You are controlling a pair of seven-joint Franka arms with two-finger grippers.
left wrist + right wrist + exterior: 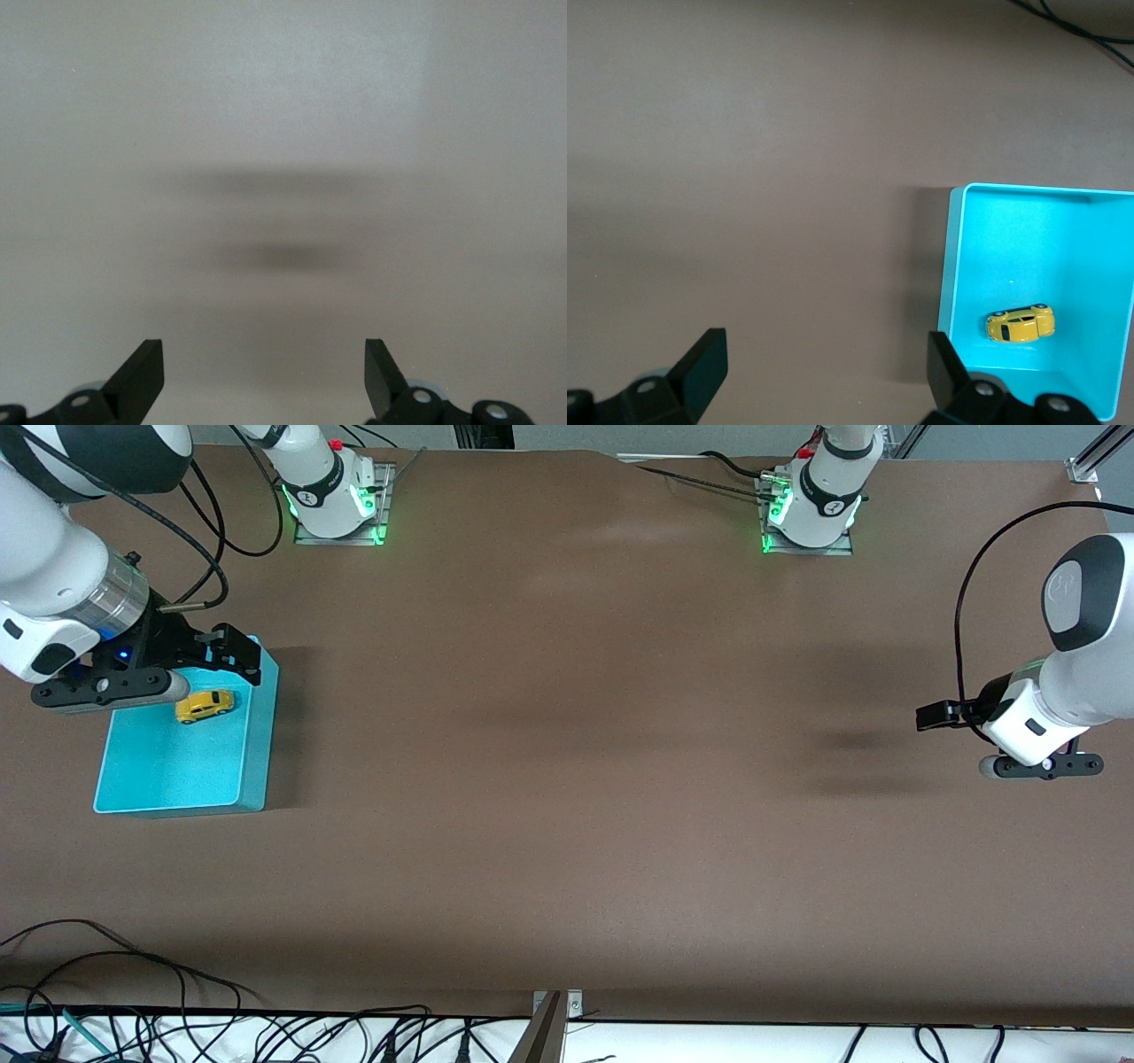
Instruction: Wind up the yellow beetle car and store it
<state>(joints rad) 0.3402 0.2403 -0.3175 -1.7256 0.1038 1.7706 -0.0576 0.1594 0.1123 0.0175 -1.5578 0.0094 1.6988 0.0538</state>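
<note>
Tiny yellow beetle-shaped toy car (205, 706) lies inside turquoise plastic bin (159, 779), frame's left-middle. Right gripper (232, 657) over the bin's upper edge, jaws spread, empty. Left gripper (932, 716) waits at frame's right over brown bench (567, 779), jaws spread. Risk: gripper clipping the bin wall, shifting the bin.

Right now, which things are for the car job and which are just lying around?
For the job:
- yellow beetle car, lying in the turquoise bin
- right pincer, open above the bin
- left pincer, open, waiting over bare table

Just lying around:
- cables along the table's near edge
</note>
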